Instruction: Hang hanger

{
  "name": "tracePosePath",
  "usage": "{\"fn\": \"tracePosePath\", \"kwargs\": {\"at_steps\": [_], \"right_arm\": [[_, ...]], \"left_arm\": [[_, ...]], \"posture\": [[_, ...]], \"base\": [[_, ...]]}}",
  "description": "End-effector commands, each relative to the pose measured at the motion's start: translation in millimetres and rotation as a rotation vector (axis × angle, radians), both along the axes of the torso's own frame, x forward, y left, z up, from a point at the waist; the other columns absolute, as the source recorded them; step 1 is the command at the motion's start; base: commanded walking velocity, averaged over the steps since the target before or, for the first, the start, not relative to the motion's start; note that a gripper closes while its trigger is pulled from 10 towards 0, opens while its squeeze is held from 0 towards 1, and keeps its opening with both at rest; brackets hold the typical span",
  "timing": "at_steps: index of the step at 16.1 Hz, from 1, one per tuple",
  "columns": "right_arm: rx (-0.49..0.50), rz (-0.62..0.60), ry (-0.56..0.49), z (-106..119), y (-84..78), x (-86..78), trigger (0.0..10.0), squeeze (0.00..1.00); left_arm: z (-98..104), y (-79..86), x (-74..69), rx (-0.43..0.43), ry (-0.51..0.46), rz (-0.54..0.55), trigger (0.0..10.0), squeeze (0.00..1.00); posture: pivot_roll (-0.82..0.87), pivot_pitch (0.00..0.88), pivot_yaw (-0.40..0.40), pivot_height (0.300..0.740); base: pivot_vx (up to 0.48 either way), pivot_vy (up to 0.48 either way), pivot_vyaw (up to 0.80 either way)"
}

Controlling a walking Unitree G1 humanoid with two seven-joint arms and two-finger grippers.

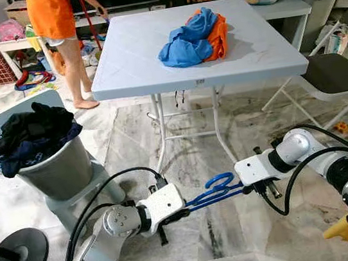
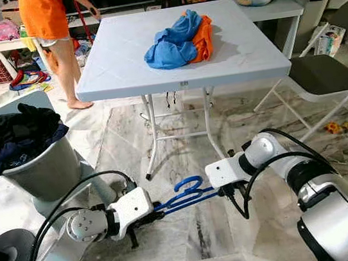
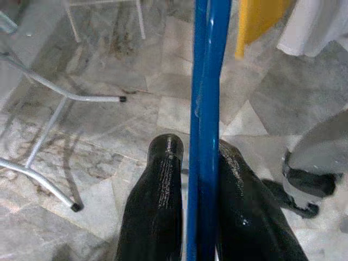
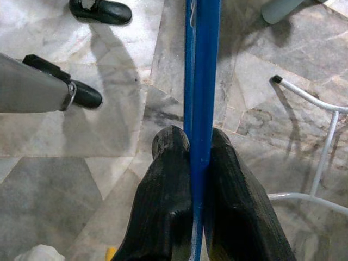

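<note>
A blue hanger [image 1: 213, 190] hangs level, high above the marble floor, held between my two arms with its hook pointing up. My left gripper [image 1: 188, 205] is shut on one end of it, and my right gripper [image 1: 243, 189] is shut on the other end. In the left wrist view the hanger's blue bars [image 3: 205, 109] run out between the two black fingers [image 3: 163, 185]. In the right wrist view the fingers [image 4: 168, 179] press against the blue bars [image 4: 200, 81] from both sides.
A white folding table [image 1: 131, 58] stands ahead, carrying a pile of blue and orange clothes [image 1: 193, 37]. At the left is a grey basket [image 1: 60, 172] full of dark clothes. A person in orange [image 1: 59, 30] stands beyond it. A folding chair [image 1: 335, 75] is at the right, and a black round base [image 1: 13, 257] at the lower left.
</note>
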State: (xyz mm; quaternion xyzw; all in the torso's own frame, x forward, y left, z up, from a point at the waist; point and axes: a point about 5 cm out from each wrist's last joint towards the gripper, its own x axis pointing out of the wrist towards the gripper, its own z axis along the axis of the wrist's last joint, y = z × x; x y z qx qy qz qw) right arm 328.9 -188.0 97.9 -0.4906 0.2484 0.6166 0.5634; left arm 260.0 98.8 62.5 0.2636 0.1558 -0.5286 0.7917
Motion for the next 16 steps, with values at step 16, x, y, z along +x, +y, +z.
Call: {"fn": "tracePosePath", "kwargs": {"at_steps": [16], "right_arm": [[-0.031, -0.247, -0.226, -12.5, -15.7, 10.6, 0.0, 0.0]], "left_arm": [[47.7, 5.5, -11.0, -0.257, -0.272, 0.116, 10.0, 1.0]], "posture": [[-0.05, 0.0, -0.001, 0.74]], "base": [[0.0, 0.0, 0.0]]}}
